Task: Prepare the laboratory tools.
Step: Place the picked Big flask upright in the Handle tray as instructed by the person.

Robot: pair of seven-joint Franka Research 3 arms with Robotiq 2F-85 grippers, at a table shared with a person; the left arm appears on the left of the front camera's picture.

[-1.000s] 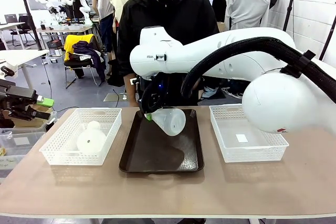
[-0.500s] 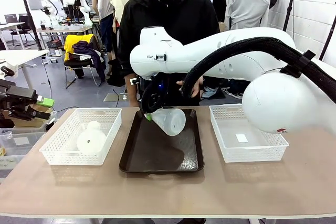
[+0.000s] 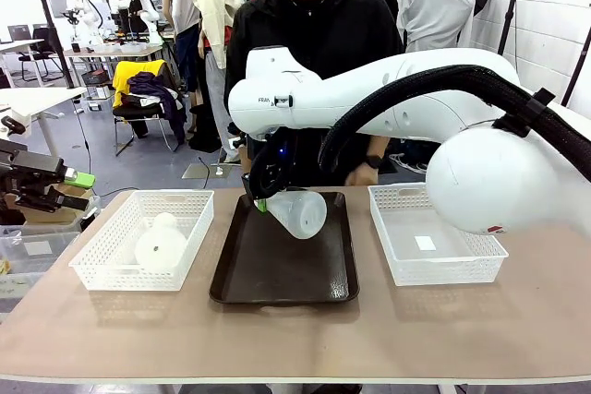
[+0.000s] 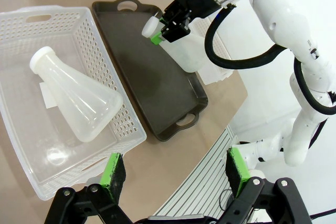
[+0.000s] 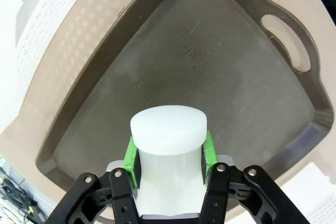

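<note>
Frosted-white flask (image 3: 297,212) hangs tilted over the dark tray (image 3: 277,274), its neck clamped in the right gripper (image 3: 261,198). The second flask (image 3: 159,244) sits in the left basket (image 3: 138,196).

Left wrist: left gripper (image 4: 174,174) has its jaws wide apart, holding nothing, near the basket's corner. The second flask lies on its side inside.

Right wrist: green pads (image 5: 130,158) pinch the neck above the tray.

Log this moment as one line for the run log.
right gripper: shut on flask neck | flask: tilted over tray | left gripper: open, empty | second flask: lying in left basket
</note>
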